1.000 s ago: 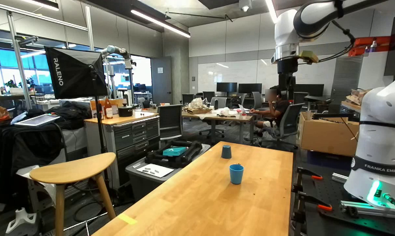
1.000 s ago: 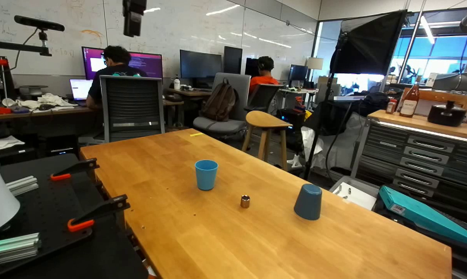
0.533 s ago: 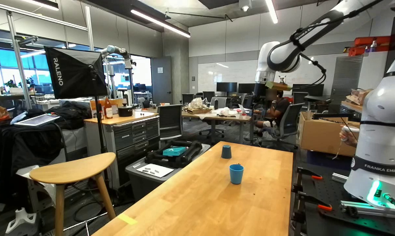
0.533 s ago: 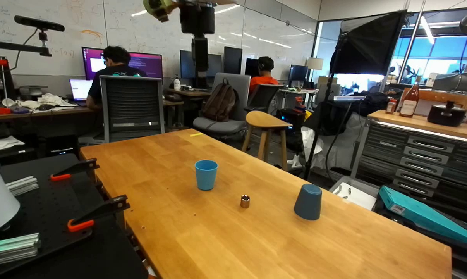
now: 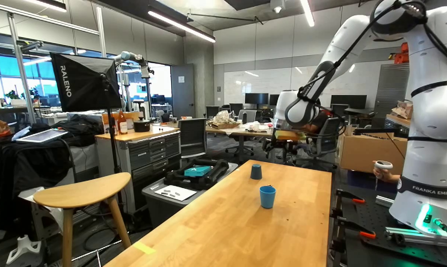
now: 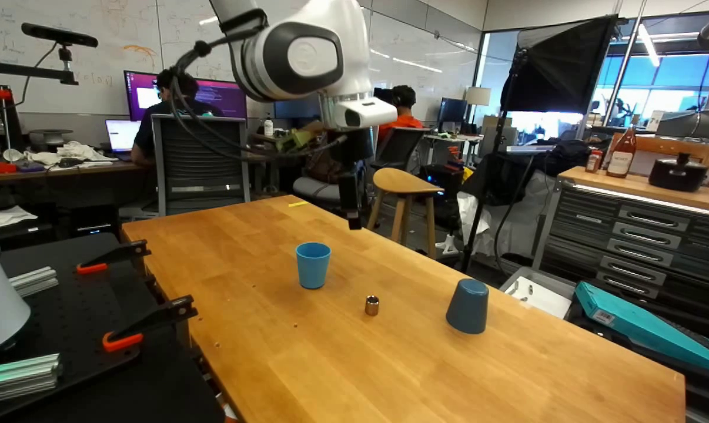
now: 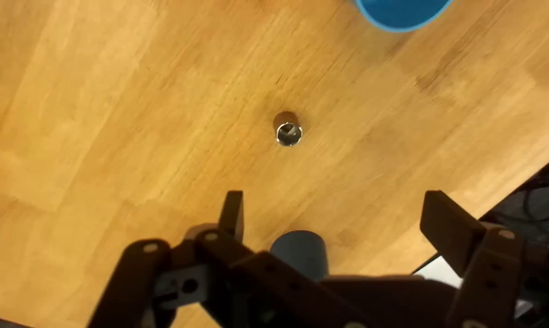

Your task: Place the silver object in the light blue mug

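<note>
The silver object [image 6: 371, 305] is a small shiny metal socket standing upright on the wooden table. In the wrist view it shows its open top [image 7: 288, 132], ahead of the fingertips. In an exterior view it is nearly all hidden behind the light blue mug [image 5: 267, 197]. The mug stands upright with its mouth up, beside the socket and apart from it; it also shows in an exterior view [image 6: 313, 267] and at the wrist view's top edge [image 7: 402, 16]. My gripper [image 7: 333, 195] is open and empty, pointing down above the table; it also shows in an exterior view [image 6: 354, 220].
A darker blue cup [image 6: 468, 306] stands upside down on the table [image 6: 343, 364], on the socket's other side from the mug. It shows between my fingers in the wrist view [image 7: 300, 253]. Clamps [image 6: 149, 323] sit at the table edge by the robot base. A stool [image 5: 82, 189] stands beside the table.
The arm has reached out and come down: the gripper moved down and left in an exterior view, down and right in the other exterior view. The cups and socket have not moved.
</note>
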`<state>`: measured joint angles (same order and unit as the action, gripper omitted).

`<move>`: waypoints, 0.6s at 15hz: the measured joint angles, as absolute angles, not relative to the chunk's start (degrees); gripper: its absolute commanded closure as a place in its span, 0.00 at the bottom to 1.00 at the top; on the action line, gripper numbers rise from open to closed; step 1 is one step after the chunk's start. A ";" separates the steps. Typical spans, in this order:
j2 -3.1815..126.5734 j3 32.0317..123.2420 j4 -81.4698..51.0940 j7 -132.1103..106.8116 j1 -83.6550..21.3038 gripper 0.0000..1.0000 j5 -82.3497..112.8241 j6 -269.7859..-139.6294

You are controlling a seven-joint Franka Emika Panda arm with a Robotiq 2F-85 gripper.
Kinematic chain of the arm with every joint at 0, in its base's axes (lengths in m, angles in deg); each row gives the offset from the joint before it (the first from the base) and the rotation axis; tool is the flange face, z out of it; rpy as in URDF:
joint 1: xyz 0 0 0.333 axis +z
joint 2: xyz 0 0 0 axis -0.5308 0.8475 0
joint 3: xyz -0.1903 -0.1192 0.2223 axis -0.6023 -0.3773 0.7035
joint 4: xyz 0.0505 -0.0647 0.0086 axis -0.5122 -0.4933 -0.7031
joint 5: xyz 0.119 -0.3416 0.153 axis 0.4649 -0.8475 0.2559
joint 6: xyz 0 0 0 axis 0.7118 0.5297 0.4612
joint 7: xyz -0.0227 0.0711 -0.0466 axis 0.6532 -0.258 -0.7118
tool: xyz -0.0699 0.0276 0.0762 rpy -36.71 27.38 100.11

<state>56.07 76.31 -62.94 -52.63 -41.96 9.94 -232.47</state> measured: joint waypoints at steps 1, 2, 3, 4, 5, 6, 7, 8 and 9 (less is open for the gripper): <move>59.84 74.17 -60.76 -55.57 -40.46 0.00 8.60 -233.33; 63.47 72.05 -58.41 -57.64 -38.74 0.00 8.29 -233.80; 66.97 70.29 -55.95 -59.18 -37.15 0.00 8.43 -233.85; 70.45 69.11 -53.35 -60.34 -35.85 0.00 9.09 -233.85; 74.00 68.53 -50.64 -60.88 -34.94 0.00 10.55 -233.76; 77.46 68.45 -47.94 -61.07 -34.35 0.00 12.30 -233.69; 80.74 68.46 -45.35 -61.10 -33.86 0.00 14.01 -233.51; 83.86 68.49 -42.86 -61.10 -33.46 0.00 15.65 -233.29; 86.59 68.54 -40.63 -61.10 -33.17 0.00 17.14 -232.98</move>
<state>86.59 68.54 -40.63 -61.10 -33.17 17.14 -232.98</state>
